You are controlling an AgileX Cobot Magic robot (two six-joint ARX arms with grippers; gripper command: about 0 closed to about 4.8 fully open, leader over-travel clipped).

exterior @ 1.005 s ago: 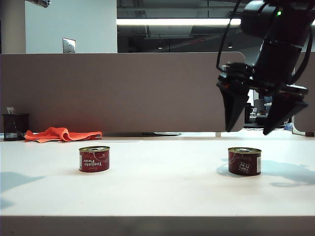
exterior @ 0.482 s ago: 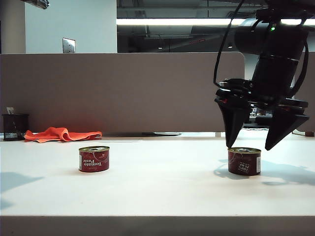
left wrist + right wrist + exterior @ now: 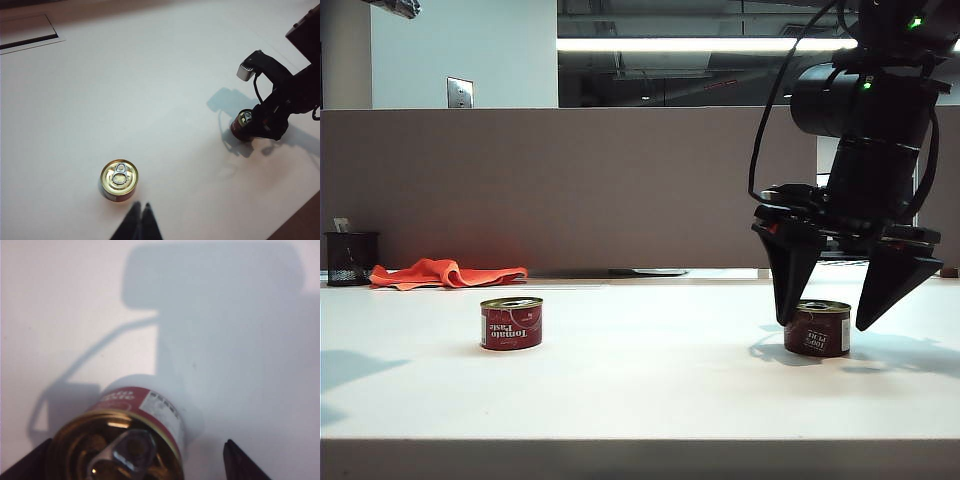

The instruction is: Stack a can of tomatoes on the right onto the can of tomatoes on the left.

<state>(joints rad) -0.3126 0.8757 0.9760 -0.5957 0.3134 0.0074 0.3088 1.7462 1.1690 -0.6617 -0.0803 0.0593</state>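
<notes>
From across the room the white table (image 3: 640, 390) runs wide, with an orange cloth (image 3: 448, 272) and a dark mesh cup (image 3: 350, 258) far off to the left of the right gripper (image 3: 840, 322), neither of which any wrist camera catches. The right gripper stands with its jaws spread wide, one black finger on each side of the right can (image 3: 817, 328), tips level with its upper part and not pressing it; a second ago those tips hung clearly above the can, so the arm has come down around it. The right wrist view gives what the room view cannot: the right can's (image 3: 131, 440) gold lid with its pull tab, red label and white panel, sitting between the two finger tips close up to the left one, with bare table only between it and the right one. The left can (image 3: 511, 323), red with "Tomato Paste" lettering, stands well apart to the left of that gripper. From above, the left wrist view shows the left can's (image 3: 119, 179) gold top just ahead of the left gripper (image 3: 138, 210), whose dark fingers lie close together, nearly touching, holding nothing.
</notes>
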